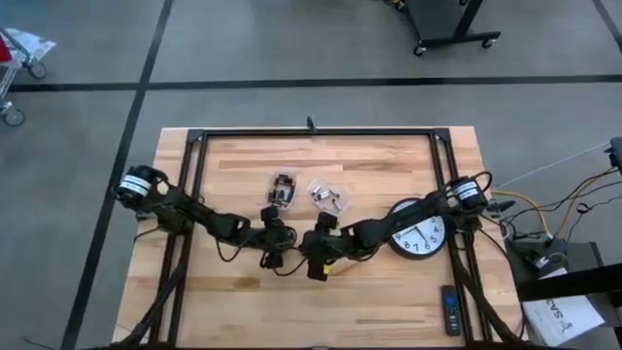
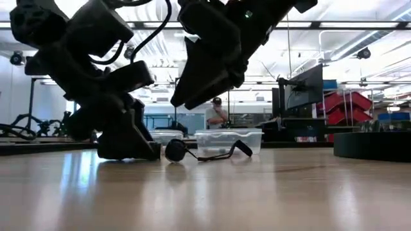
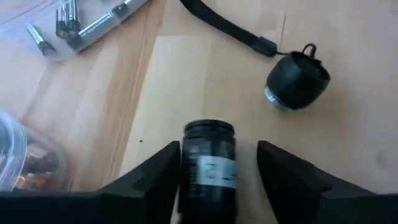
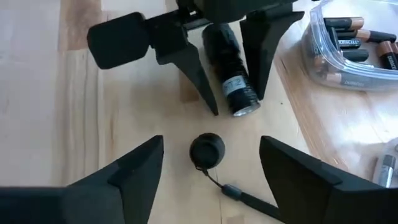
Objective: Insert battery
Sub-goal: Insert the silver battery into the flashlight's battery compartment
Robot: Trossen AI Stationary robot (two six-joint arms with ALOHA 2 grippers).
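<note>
Batteries (image 4: 357, 37) with copper-and-black casings lie in a clear tray (image 4: 336, 68) near the flashlight body (image 4: 231, 68); their printing reads DURACELL. That black body lies on the wooden table (image 1: 389, 292) between the spread fingers of the left gripper (image 3: 217, 168), its silver label illegible. Only the right wrist view shows the right gripper (image 4: 211, 162) wide open over the detached end cap (image 4: 206, 149) and lanyard (image 4: 249, 199). A wall clock (image 1: 420, 233) shows its face only from overhead.
</note>
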